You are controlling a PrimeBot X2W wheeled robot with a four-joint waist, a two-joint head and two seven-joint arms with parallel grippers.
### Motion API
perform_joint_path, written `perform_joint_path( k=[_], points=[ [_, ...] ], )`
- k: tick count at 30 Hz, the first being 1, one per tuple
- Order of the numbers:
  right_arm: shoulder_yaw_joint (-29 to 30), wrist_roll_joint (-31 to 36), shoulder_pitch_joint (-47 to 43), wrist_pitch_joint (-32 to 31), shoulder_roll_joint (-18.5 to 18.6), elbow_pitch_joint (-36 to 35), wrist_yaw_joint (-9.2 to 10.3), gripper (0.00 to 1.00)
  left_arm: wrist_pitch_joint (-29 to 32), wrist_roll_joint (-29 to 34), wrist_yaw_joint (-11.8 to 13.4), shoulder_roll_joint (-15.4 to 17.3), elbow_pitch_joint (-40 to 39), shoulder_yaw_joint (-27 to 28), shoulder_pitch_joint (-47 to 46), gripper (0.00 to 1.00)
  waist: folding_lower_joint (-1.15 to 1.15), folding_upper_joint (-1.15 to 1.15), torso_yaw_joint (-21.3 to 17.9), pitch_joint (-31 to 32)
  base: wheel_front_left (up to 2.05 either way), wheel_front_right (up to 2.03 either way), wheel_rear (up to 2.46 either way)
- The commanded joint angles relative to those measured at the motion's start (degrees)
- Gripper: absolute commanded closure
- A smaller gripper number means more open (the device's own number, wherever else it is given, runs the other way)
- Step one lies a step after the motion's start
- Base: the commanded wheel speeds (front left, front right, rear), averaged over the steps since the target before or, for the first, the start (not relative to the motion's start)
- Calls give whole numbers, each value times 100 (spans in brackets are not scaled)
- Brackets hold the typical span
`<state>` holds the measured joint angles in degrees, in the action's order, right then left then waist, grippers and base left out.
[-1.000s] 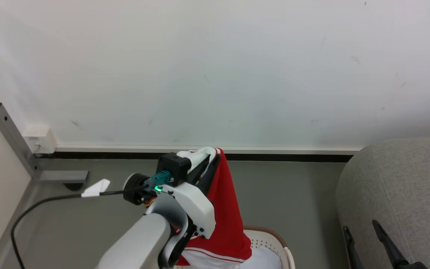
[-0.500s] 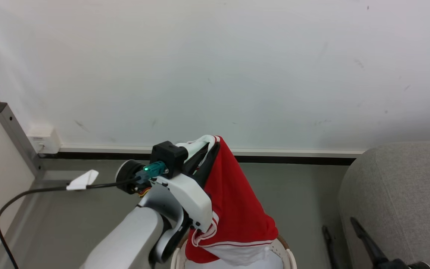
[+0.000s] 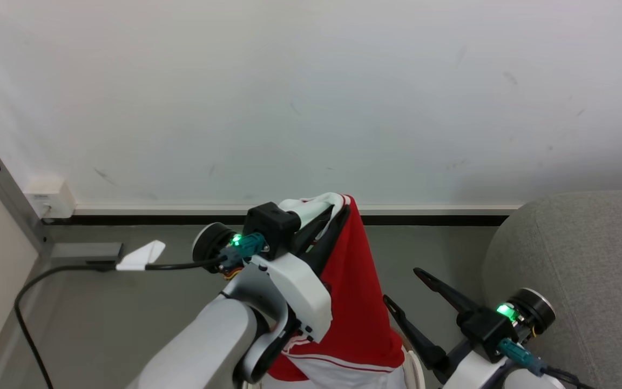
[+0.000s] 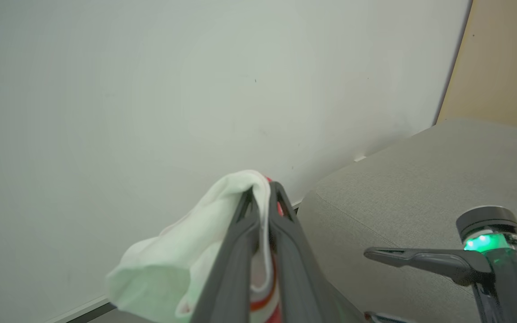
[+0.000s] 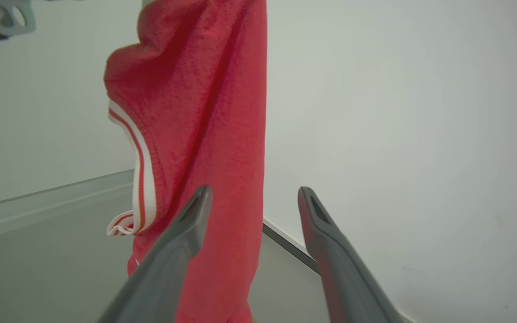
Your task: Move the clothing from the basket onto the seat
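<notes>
Left gripper (image 3: 333, 212) pinching soft red striped garment (image 3: 355, 302), right gripper (image 3: 401, 285) wide: jerk toward grey fabric sofa (image 3: 575, 254) and you drop it

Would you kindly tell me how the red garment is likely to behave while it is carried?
Probably floppy: the clothing hangs in a limp drape from the left gripper, pinched at its top. Likely light, since that small pinch holds it all. It may swing, and its low hem could drag on the basket.
</notes>
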<state>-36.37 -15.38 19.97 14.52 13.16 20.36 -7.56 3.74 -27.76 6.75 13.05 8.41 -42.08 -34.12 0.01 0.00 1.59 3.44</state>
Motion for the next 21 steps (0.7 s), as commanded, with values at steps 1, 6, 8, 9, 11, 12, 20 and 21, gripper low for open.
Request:
perform_joint_path(
  k=[1, 6, 8, 9, 11, 12, 20, 21],
  points=[
    [-232, -152, 280, -25, 115, 190, 14, 0, 2, 70, -11, -25, -56, -19, -62, 100, -1, 0, -2, -18, 0, 0, 0],
    [-987, -660, 1094, -7, 112, 916, 14, 0, 32, 81, -63, -85, -113, -140, -96, 100, -1, 0, 37, -61, 0, 0, 0],
    [-1195, -858, 1347, 17, 21, 1196, 14, 0, 40, 74, -86, -107, -152, -177, -102, 100, -1, 0, 61, -87, 0, 0, 0],
    [-1301, -923, 1464, 15, -17, 1331, 14, 0, 42, 66, -98, -123, -167, -194, -104, 100, -1, 0, 73, -96, 0, 0, 0],
    [-1529, -1097, 1708, 26, -118, 1595, 14, 0, 49, 53, -117, -158, -192, -223, -122, 100, -1, 0, 101, -120, 0, 0, 0],
    [-1653, -1207, 1811, 36, -184, 1718, 14, 0, 54, 41, -127, -177, -202, -244, -131, 100, -1, 0, 112, -133, 0, 0, 0],
    [-2494, -2223, 2445, 65, -590, 2362, 14, 100, -15, -57, -162, -275, -90, -302, -172, 100, -1, 0, 156, -173, 0, 0, 0],
    [-2530, -2295, 2510, 69, -610, 2348, 14, 100, -32, -54, -152, -271, -59, -297, -171, 100, -1, 0, 155, -174, 0, 0, 0]
  ],
)
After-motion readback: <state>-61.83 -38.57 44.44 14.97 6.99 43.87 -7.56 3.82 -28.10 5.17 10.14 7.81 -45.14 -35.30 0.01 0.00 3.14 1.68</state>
